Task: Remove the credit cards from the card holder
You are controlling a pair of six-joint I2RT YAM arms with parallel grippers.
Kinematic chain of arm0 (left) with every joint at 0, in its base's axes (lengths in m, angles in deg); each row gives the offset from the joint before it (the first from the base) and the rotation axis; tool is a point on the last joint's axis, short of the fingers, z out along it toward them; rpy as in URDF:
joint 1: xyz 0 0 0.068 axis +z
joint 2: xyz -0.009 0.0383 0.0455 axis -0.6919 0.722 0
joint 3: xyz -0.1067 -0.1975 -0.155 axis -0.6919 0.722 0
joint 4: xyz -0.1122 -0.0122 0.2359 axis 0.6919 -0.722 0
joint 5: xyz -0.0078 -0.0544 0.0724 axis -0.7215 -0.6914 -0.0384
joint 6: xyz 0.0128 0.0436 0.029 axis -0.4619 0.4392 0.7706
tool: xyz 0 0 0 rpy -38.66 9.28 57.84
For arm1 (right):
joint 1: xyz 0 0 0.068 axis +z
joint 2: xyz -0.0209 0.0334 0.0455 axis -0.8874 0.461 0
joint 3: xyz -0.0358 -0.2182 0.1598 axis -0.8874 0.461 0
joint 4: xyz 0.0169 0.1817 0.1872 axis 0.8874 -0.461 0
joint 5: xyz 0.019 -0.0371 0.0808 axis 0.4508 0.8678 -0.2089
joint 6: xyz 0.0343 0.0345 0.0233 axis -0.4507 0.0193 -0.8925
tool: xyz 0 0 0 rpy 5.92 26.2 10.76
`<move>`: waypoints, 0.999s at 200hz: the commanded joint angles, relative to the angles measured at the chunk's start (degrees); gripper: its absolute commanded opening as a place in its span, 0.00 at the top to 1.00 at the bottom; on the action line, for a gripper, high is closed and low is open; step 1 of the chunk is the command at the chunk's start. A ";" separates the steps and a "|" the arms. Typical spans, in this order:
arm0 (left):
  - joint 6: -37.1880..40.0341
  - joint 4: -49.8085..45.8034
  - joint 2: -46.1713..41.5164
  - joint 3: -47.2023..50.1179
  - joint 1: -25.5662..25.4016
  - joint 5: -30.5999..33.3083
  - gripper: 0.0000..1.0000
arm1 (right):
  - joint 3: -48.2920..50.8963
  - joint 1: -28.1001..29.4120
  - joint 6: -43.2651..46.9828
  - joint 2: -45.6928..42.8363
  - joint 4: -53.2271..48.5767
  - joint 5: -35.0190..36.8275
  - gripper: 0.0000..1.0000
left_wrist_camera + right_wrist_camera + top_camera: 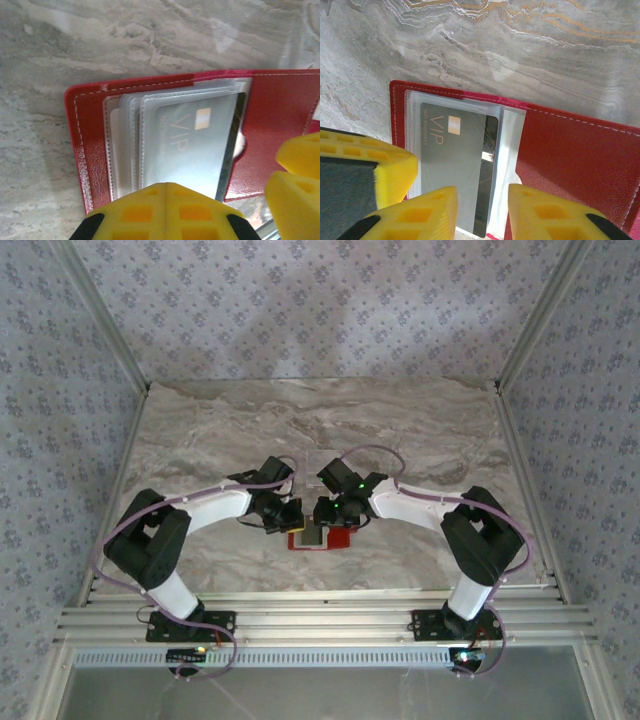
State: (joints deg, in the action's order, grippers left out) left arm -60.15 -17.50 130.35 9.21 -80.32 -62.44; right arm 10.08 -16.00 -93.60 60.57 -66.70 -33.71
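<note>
Right wrist: pre-grasp. Right gripper [482, 216] half-open, empty, at VIP card [451, 165] 6 o'clock end; left gripper [166, 195] closed, hold unclear. Next: pinch, withdraw.

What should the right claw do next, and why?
Probably close the right claw on the VIP card and draw it out: the card's end lies between its parted jaws, past the clear pocket, while the shut left claw appears to press down the red card holder.
</note>
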 commanded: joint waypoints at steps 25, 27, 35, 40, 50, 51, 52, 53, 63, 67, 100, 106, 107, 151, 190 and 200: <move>1.06 -0.66 1.65 -0.14 -0.45 1.69 0.98 | -1.01 -0.01 0.66 -1.55 -1.78 0.78 0.64; 1.14 -0.71 1.73 -0.14 -0.42 1.71 0.98 | -1.02 -0.02 0.57 -1.51 -1.78 0.79 0.64; 1.20 -0.87 1.85 -0.13 -0.45 2.00 0.98 | -1.08 0.00 0.56 -1.41 -1.69 0.71 0.63; 1.17 -0.94 1.85 -0.11 -0.39 2.21 0.98 | -1.08 0.01 0.48 -1.32 -1.58 0.58 0.63; 1.33 -1.10 1.86 0.06 -0.41 2.58 0.99 | -0.95 0.12 0.29 -1.23 -1.23 0.32 0.63; 1.34 -1.13 1.90 0.10 -0.40 2.63 0.99 | -0.93 0.12 0.30 -1.19 -1.20 0.30 0.63; 1.34 -1.15 1.88 0.13 -0.43 2.66 0.99 | -0.96 0.13 0.22 -1.16 -1.14 0.19 0.62; 1.35 -1.11 1.91 0.14 -0.41 2.71 0.99 | -0.93 0.13 0.22 -1.11 -1.06 0.19 0.62; 1.44 -1.25 1.94 0.16 -0.40 2.86 1.00 | -0.67 0.06 -0.11 -1.02 0.00 -0.60 0.62; 1.46 -1.25 1.98 0.16 -0.43 2.90 1.00 | -0.50 0.11 -0.35 -0.90 0.52 -1.01 0.61; 1.59 -1.12 2.46 0.15 -0.44 2.77 1.00 | 0.32 0.29 -1.98 -0.11 4.21 -4.09 0.60; 1.56 -1.07 2.55 0.20 -0.50 2.77 1.00 | 0.49 0.42 -2.25 0.04 4.81 -4.38 0.60; 1.54 -1.07 2.55 0.22 -0.53 2.77 1.00 | 0.54 0.41 -2.29 0.02 4.90 -4.43 0.60; 1.52 -0.90 2.66 0.07 -0.62 2.46 1.00 | 0.59 0.67 -2.99 1.73 6.40 -5.32 0.60; 1.64 -0.85 2.47 0.02 -0.56 2.38 1.00 | 0.63 0.48 -2.90 3.68 6.67 -5.78 0.60; 1.69 -0.85 2.47 -0.02 -0.62 2.48 1.00 | 0.72 0.56 -2.86 3.99 6.74 -5.53 0.60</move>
State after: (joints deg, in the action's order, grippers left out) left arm -59.51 -17.39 131.33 9.21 -80.34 -60.78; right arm 10.41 -15.63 -95.75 62.74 -59.95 -38.55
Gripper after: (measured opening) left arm 0.060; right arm 0.402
